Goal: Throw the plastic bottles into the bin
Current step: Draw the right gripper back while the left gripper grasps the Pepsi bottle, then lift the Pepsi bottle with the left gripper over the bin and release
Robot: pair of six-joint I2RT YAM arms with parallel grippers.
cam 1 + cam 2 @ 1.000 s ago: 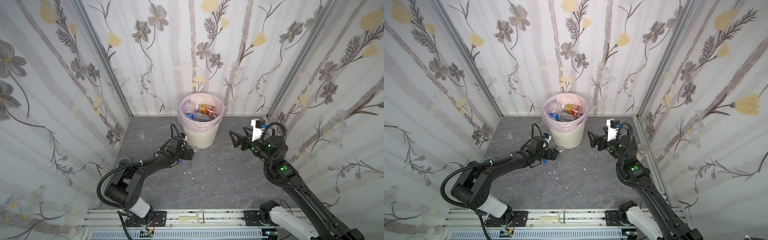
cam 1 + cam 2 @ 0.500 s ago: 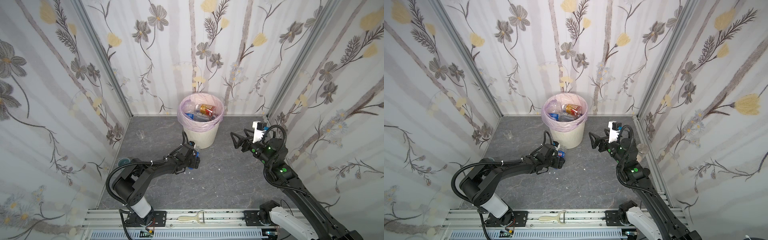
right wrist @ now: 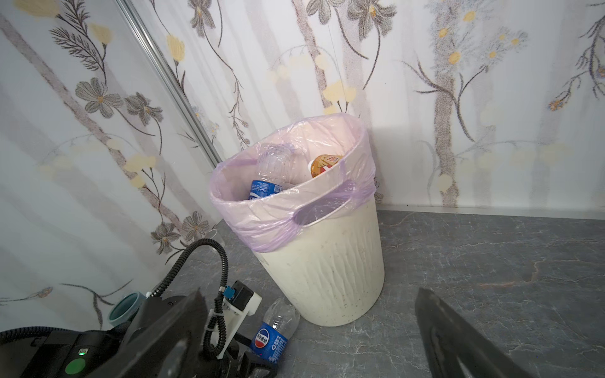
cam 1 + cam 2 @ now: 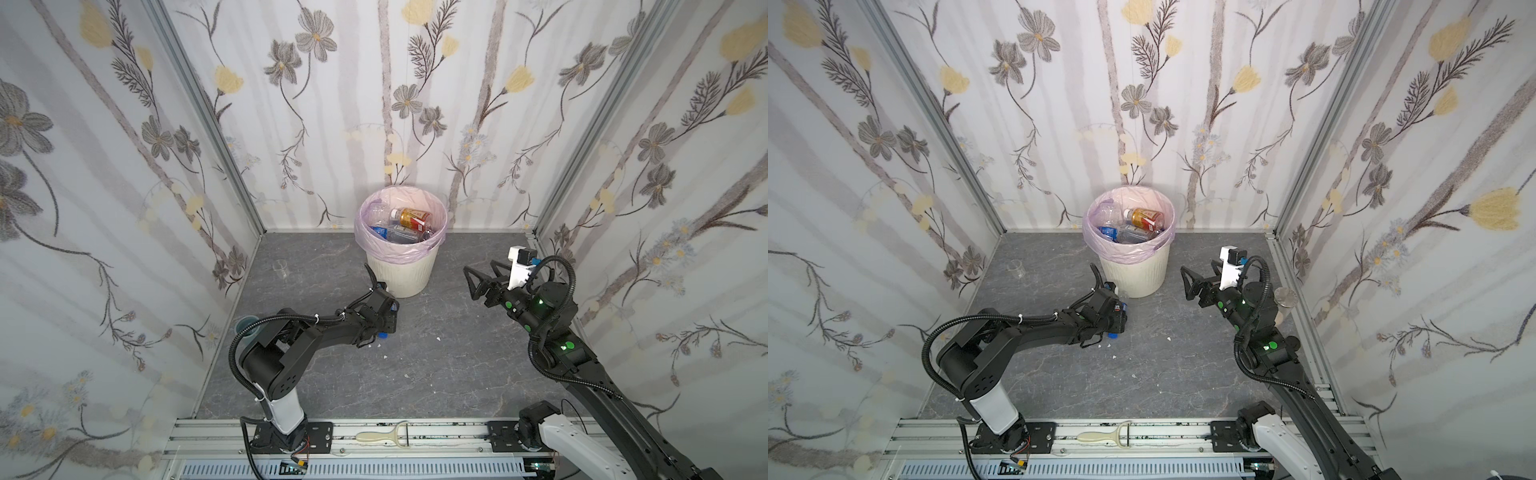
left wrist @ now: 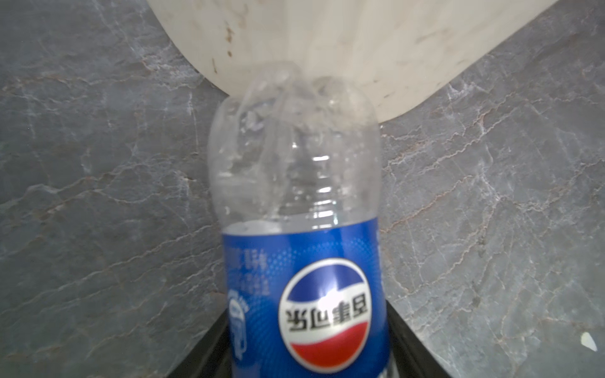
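Left wrist view: clear bottle (image 5: 294, 203) with blue label fills the centre, lying on the grey floor (image 5: 98, 163), its bottom end toward the bin (image 5: 343, 49) wall and touching or nearly touching it, can't tell which. Black finger (image 5: 406, 343) parts of the left gripper (image 5: 307, 369) sit on either side of the label, narrowed around the bottle; actual contact isn't clear from here.

Right wrist view: same bottle (image 3: 275, 330) low on the floor right beside the bin (image 3: 327, 261) base, label end between the left gripper's (image 3: 258, 360) jaws. Bin is cream, ribbed, with pink bag (image 3: 278, 209) folded over the rim. Inside it a clear bottle with blue label (image 3: 270, 173) and an orange one (image 3: 324, 165) show above the rim. Grey cup (image 3: 126, 307) stands near the side wall.

Both top views: left gripper (image 4: 384, 322) (image 4: 1117, 320) down at the floor just in front of the bin (image 4: 401, 274) (image 4: 1136, 274), blue cap (image 4: 383, 333) (image 4: 1112, 334) peeking out beside it. Right gripper (image 4: 478, 280) (image 4: 1196, 282) is held above the floor, to the right of the bin, jaws spread wide with nothing between them. Several bottles (image 4: 401, 226) (image 4: 1133, 226) lie in the bin. Clear cup (image 4: 280, 268) (image 4: 1016, 268) stands by the left wall, well apart from both arms. Small white bits (image 4: 386, 356) scattered on the floor.
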